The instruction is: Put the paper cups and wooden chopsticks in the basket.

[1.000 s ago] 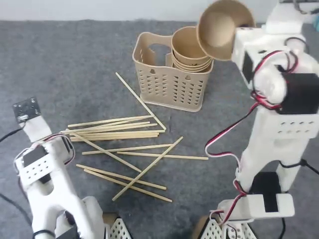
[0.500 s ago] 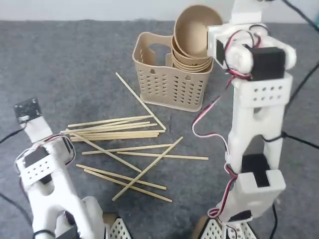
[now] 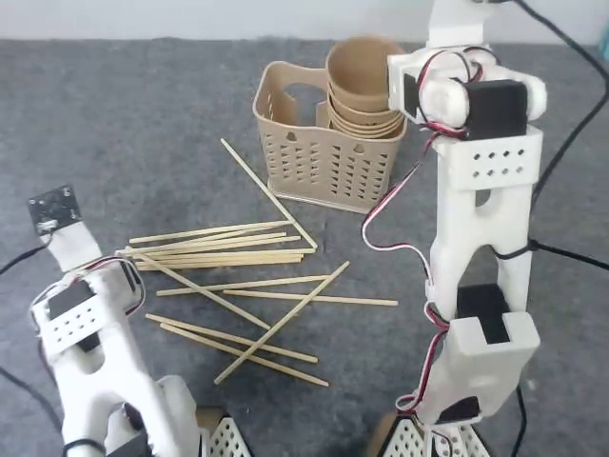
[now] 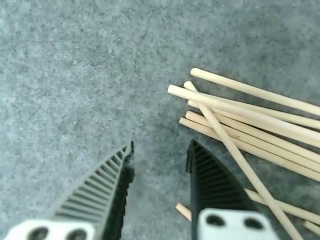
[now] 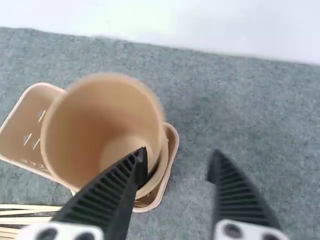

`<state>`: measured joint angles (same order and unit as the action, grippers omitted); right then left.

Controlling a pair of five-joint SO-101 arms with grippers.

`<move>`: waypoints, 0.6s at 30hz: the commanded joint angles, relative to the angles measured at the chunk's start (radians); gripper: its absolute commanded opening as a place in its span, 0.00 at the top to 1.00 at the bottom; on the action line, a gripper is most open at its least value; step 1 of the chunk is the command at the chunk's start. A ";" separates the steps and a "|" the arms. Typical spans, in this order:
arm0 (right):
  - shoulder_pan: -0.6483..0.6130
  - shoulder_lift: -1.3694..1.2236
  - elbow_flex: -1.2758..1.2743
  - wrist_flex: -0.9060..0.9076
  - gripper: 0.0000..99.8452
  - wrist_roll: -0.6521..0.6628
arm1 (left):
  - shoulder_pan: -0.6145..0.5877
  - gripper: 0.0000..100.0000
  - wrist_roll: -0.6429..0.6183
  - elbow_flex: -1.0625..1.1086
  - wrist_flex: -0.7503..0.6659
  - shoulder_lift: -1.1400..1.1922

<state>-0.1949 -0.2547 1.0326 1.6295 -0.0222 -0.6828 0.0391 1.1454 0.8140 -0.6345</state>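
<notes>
From above, the paper cups (image 3: 364, 86) stand stacked in one end of the basket (image 3: 314, 167), close beside the right arm (image 3: 481, 190); wooden chopsticks (image 3: 238, 276) lie strewn over open carpet (image 3: 143, 124). The left wrist view has the left gripper (image 4: 161, 145) gaping above carpet beside the chopstick ends. The right wrist view has the right gripper (image 5: 179, 152) spread wide over the rim of the top cup (image 5: 100, 130).

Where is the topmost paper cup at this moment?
In the high view the topmost paper cup sits on the stack of cups in the basket, at the end nearest the right arm; the right gripper straddles its rim.
</notes>
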 commanded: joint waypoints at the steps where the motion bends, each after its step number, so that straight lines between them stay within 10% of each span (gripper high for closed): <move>1: -0.012 0.074 0.117 0.045 0.76 -0.006 | 0.005 0.84 0.005 -0.008 -0.017 -0.035; 18: -0.091 0.450 -0.347 0.163 0.99 0.069 | -0.189 0.84 0.005 -0.062 -0.017 -0.081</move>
<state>-0.2670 0.1059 0.7595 1.7553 -0.0038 -0.7795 0.0376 1.1377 0.8140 -0.6467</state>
